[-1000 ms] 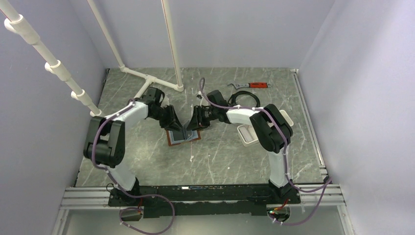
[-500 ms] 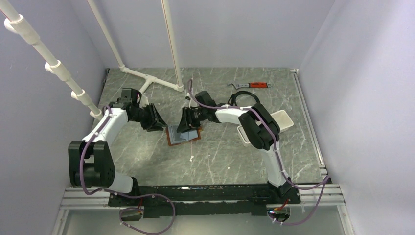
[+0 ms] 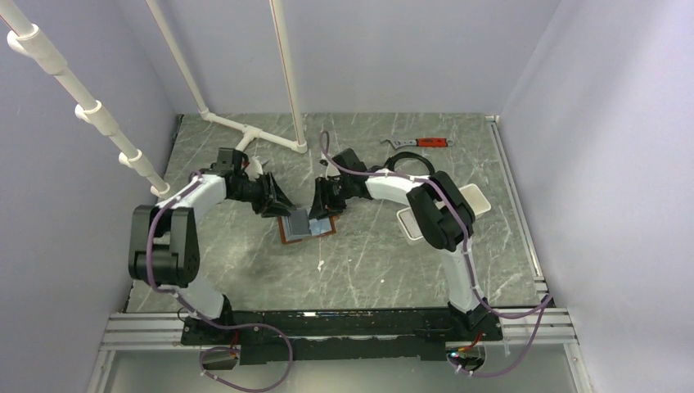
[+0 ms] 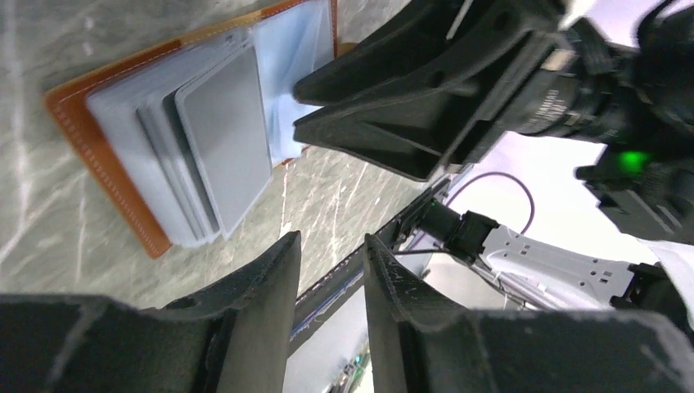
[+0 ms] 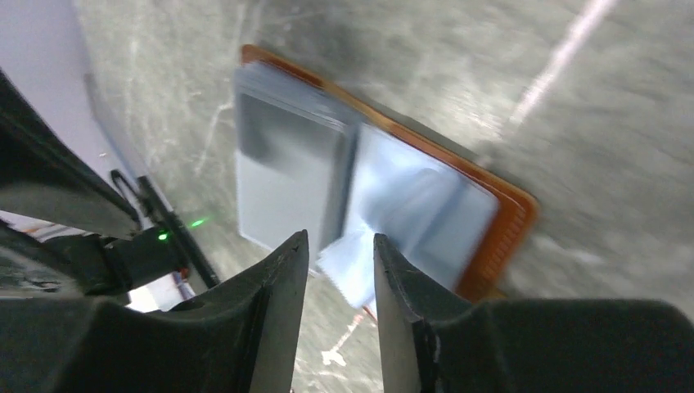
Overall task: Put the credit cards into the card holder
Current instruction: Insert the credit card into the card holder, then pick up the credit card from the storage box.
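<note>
Lying open and flat on the grey marbled bench (image 3: 368, 262), the brown card holder (image 3: 284, 237) sits mid-bench between the two end effectors.

- Grey cards (image 3: 299, 223) are stacked and slightly fanned on the half nearer the left arm. The top one is plain grey. I cannot tell whether they are tucked into pockets or only resting there.
- A pale clear sleeve (image 5: 409, 205) covers the other half.
- Left end effector (image 3: 281, 206) hangs just off the holder's far left corner. Its fingers are parted by a narrow gap, with nothing between them.
- Right end effector (image 3: 321, 209) is at the holder's far right edge, fingers likewise a little apart. A loose sleeve corner shows in the gap; contact is unclear.
- White tray (image 3: 479, 201) lies to the right, partly behind the right arm.
- Red-handled wrench (image 3: 417, 142) lies near the far edge.
</note>
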`<state>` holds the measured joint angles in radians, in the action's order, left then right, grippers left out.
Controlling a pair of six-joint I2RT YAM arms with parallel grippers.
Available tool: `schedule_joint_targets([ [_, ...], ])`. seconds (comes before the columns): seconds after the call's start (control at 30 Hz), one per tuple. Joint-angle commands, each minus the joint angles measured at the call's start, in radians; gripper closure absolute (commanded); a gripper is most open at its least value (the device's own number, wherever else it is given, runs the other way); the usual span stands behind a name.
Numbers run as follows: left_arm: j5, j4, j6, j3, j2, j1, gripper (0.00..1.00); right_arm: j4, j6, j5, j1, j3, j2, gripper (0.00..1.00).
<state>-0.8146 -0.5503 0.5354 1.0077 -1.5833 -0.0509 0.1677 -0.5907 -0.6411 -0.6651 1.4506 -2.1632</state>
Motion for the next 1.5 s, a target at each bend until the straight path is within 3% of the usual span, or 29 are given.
schedule_joint_targets([
  [0.0, -0.082, 0.1, 0.03, 0.034, -0.079, -0.055, 0.62, 0.18, 0.087, 0.173, 0.012, -0.008, 0.118, 0.66],
  [0.13, 0.001, 0.063, 0.016, 0.048, -0.132, -0.056, 0.64, 0.336, 0.147, 0.342, 0.013, -0.005, 0.225, 0.69],
  [0.33, 0.138, -0.039, -0.056, 0.076, -0.175, -0.056, 0.6, 0.509, 0.202, 0.5, 0.113, -0.123, 0.495, 0.53],
  [0.5, 0.184, -0.035, -0.064, 0.06, -0.192, -0.056, 0.58, 0.537, 0.239, 0.423, 0.317, -0.342, 0.778, 0.26],
  [0.67, 0.264, -0.074, -0.084, 0.068, -0.208, -0.056, 0.57, 0.489, 0.262, 0.328, 0.507, -0.538, 0.921, 0.13],
  [0.87, 0.289, -0.066, -0.099, 0.051, -0.137, -0.064, 0.54, 0.316, 0.264, 0.144, 0.591, -0.664, 0.894, 0.07],
  [1.0, 0.276, -0.031, -0.098, 0.03, -0.03, -0.088, 0.48, 0.248, 0.287, 0.132, 0.593, -0.682, 0.833, 0.06],
  [1.2, 0.2, 0.023, -0.024, 0.094, 0.064, -0.241, 0.45, 0.239, 0.334, 0.13, 0.593, -0.628, 0.742, 0.07],
  [1.37, 0.102, 0.279, 0.212, 0.134, -0.1, -0.444, 0.51, 0.212, 0.324, 0.059, 0.593, -0.645, 0.716, 0.12],
  [1.47, 0.086, 0.331, 0.294, 0.217, -0.266, -0.526, 0.65, 0.221, 0.325, 0.066, 0.593, -0.651, 0.716, 0.13],
])
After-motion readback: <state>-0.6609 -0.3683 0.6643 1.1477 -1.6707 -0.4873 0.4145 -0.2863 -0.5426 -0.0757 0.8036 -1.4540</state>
